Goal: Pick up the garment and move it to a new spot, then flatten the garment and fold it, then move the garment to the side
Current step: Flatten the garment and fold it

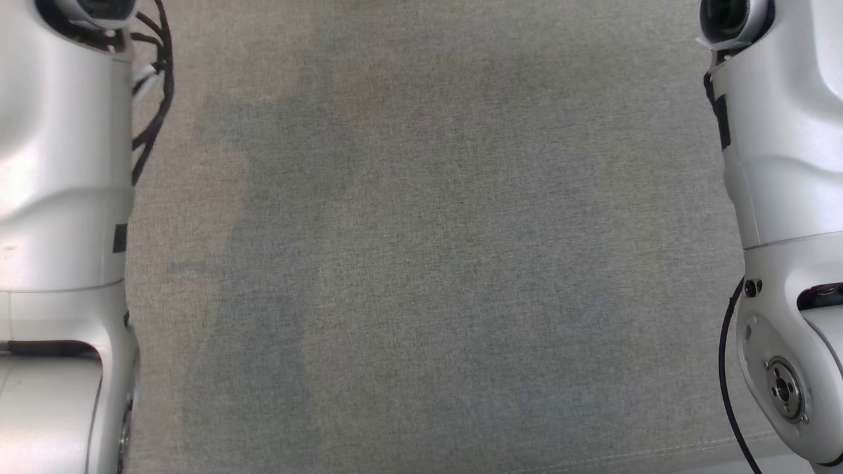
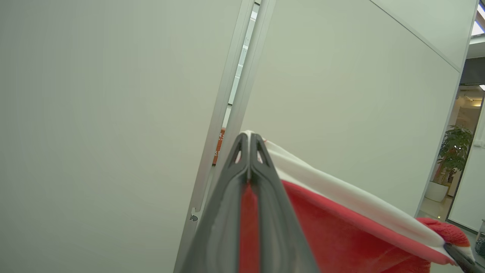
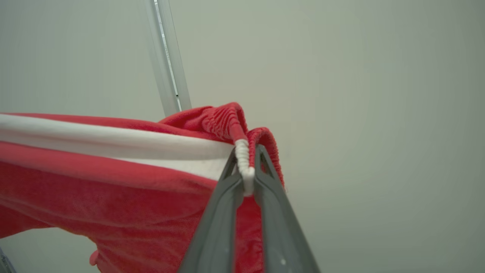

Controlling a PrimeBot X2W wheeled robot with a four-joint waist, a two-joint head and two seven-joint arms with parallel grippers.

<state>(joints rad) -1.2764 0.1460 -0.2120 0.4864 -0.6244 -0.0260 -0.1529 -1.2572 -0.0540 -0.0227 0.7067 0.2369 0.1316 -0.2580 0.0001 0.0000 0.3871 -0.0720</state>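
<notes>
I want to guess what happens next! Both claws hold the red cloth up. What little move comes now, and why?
The left claw and right claw each pinch an edge of the garment, stretched between them in the air. So probably lower both together onto the grey surface to lay it flat.

garment (image 3: 94, 182): fuzzy soft cloth, matt; tbl cover (image 1: 421, 263): woven fabric, matt; L forearm (image 1: 59, 164): smooth glossy plastic
</notes>
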